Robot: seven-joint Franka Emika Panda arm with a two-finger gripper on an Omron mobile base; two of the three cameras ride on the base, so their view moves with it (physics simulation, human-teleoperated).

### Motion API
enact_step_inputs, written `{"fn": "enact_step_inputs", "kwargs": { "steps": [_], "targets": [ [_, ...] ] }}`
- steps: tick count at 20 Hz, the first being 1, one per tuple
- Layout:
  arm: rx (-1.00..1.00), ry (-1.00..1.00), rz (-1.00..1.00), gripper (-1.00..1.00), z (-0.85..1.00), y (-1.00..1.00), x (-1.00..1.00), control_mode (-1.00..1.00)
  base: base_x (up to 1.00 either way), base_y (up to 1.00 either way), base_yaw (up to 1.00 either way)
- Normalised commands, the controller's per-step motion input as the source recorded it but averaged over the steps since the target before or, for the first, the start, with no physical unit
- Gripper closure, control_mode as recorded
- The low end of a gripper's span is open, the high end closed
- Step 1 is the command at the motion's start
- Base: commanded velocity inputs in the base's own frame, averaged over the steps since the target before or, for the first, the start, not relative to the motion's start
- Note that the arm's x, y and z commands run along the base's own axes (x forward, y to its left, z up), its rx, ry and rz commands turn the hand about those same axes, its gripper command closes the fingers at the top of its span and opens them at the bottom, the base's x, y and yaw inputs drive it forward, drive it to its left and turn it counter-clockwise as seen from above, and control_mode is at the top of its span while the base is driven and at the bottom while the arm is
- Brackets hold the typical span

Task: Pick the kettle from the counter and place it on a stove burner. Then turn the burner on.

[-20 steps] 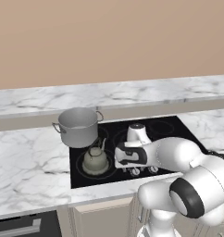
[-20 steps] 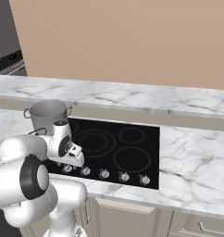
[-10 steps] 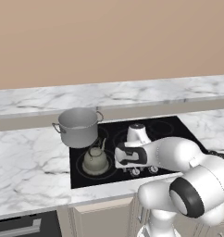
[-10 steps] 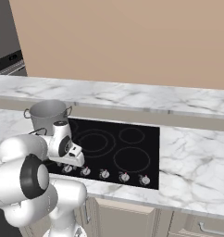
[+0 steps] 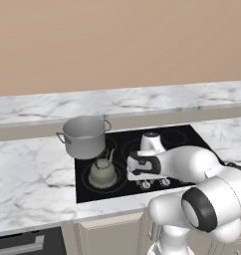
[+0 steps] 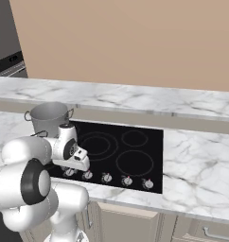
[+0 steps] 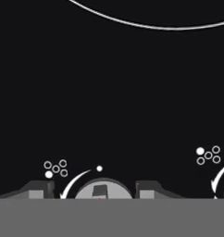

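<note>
Kettle (image 5: 103, 172), olive-grey with a thin arched handle, stands upright on the stove burner (image 5: 87, 179) at the lower left of the black cooktop (image 5: 187, 139), just in front of the steel pot (image 5: 84, 135), with the counter (image 5: 28, 174) to its left. To its right in the left base view, the gripper (image 5: 146, 175) points down at the row of knobs; in the hand view its fingertips (image 7: 40, 190) flank one knob (image 7: 103, 190), but whether they grip it cannot be told.

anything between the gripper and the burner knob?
Nothing visible. In the hand view the knob sits between the two fingertips, only bare black cooktop around it. The kettle already sits on its burner, left of the hand.
</note>
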Motion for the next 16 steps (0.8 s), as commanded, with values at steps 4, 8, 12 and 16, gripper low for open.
{"fn": "enact_step_inputs", "kwargs": {
  "steps": [4, 8, 12, 16],
  "targets": [
    [0.00, 0.00, 0.00, 1.00, -0.43, -0.09, -0.32, -1.00, 0.00, 0.00, 0.00],
    [0.00, 0.01, 0.00, 1.00, -0.02, 0.00, 0.00, -1.00, 0.00, 0.00, 0.00],
    [0.00, 0.00, 0.00, 1.00, 0.00, 0.00, 0.00, -1.00, 0.00, 0.00, 0.00],
    [0.00, 0.00, 0.13, 1.00, -0.12, 0.00, -0.04, -1.00, 0.00, 0.00, 0.00]
  ]
}}
